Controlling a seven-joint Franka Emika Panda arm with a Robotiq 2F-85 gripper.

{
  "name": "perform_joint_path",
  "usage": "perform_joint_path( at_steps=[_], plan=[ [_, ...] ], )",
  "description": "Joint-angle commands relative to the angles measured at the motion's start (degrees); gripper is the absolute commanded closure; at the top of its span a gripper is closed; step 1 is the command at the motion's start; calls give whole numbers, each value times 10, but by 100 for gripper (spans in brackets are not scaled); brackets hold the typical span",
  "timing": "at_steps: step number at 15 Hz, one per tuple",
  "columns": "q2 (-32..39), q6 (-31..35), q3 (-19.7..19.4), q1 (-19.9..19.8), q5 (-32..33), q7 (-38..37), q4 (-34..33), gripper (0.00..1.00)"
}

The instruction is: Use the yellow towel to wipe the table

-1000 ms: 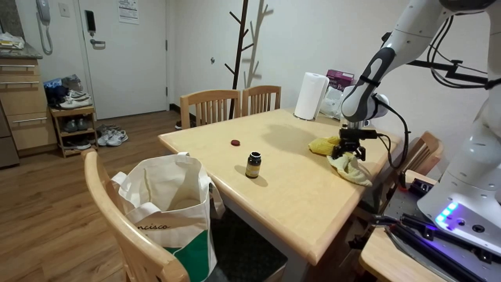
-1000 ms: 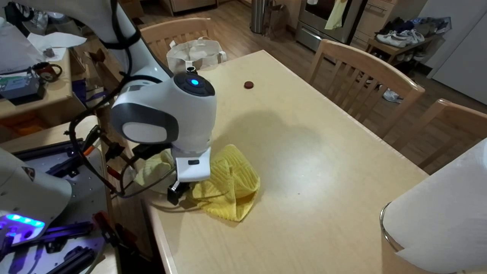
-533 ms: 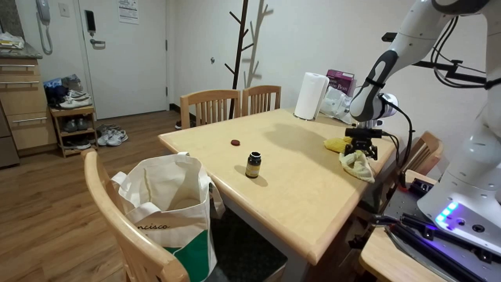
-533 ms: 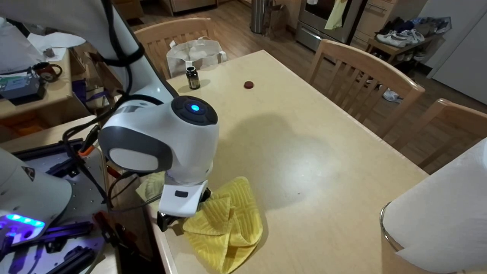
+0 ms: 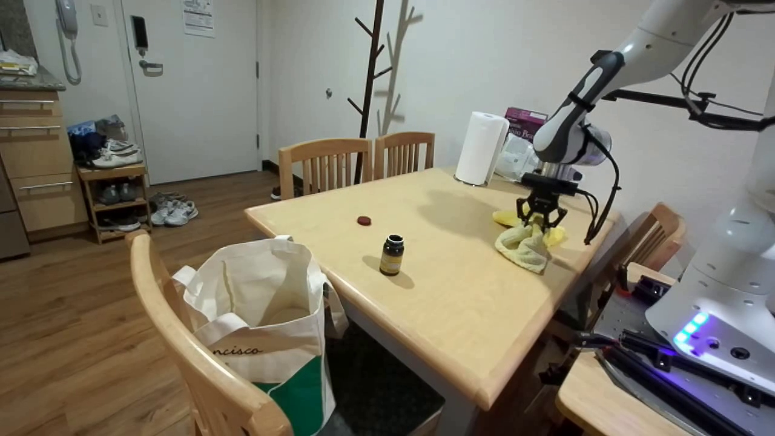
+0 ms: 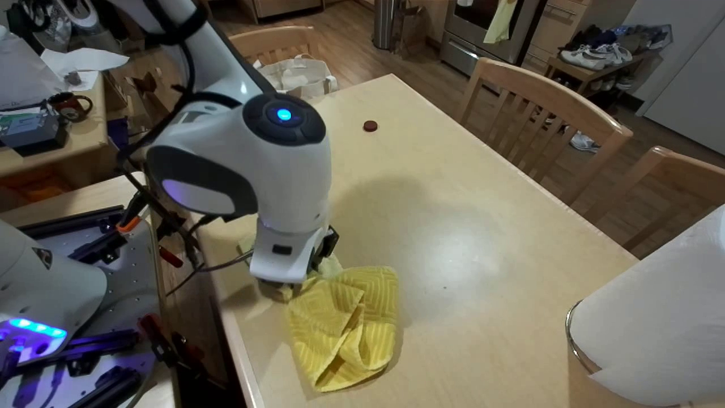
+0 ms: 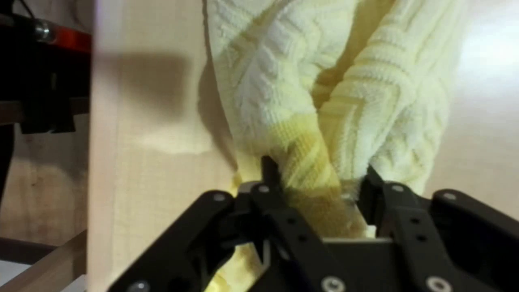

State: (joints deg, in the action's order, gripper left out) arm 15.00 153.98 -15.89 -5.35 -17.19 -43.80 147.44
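Wrist view: towel [image 7: 296, 109] between opening fingers [image 7: 320, 172], near table [image 7: 154, 194] edge

Fingers [image 7: 271, 174] stand partly apart, one on each side of gathered towel that fills the gap. End effector letting go of the towel. How deep the fingers reach cannot be told: finger ends are blurred and partly covered. Weave is ribbed, pale beyond the fingers, stronger yellow between and below them. A bare strip of table separates the towel from the edge; floor [image 7: 40, 182] shows past it.

In an exterior view, a yellow part [image 6: 345, 328] of the towel lies in loose folds on the table; arm [image 6: 289, 175] hides most of the gripper. Shadow [image 6: 391, 198] on the table just beside the arm.

In an exterior view, gripper points down, with a pale part [image 5: 524, 247] of the towel bunched on the table in front of it and the yellow part showing at both sides.

Also noted:
Bottle [image 5: 392, 257], dark with a yellowish label, upright on the table, well apart from the towel.
Disc [image 5: 364, 221], dark red, flat on the table, in both exterior views; near the bottle.
Roll [image 5: 482, 148], white, upright on the table, in both exterior views.
Box [image 5: 525, 123], purple, behind the roll.
Tote [image 5: 266, 333] between chair [image 5: 187, 354] and table.
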Motion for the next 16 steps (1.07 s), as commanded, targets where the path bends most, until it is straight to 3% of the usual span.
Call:
perform_joint_path(
  at_steps=[1, 4, 5, 10, 16],
  plan=[
    [-53, 36, 56, -5, -46, 52, -2, 20],
    [-79, 48, 97, 6, -63, 92, -21, 2],
    [-83, 53, 105, 11, -55, 103, -27, 1],
    [-105, 2, 143, 27, -55, 181, -58, 0],
    [-120, -44, 151, 48, 20, 263, -65, 0]
  ],
)
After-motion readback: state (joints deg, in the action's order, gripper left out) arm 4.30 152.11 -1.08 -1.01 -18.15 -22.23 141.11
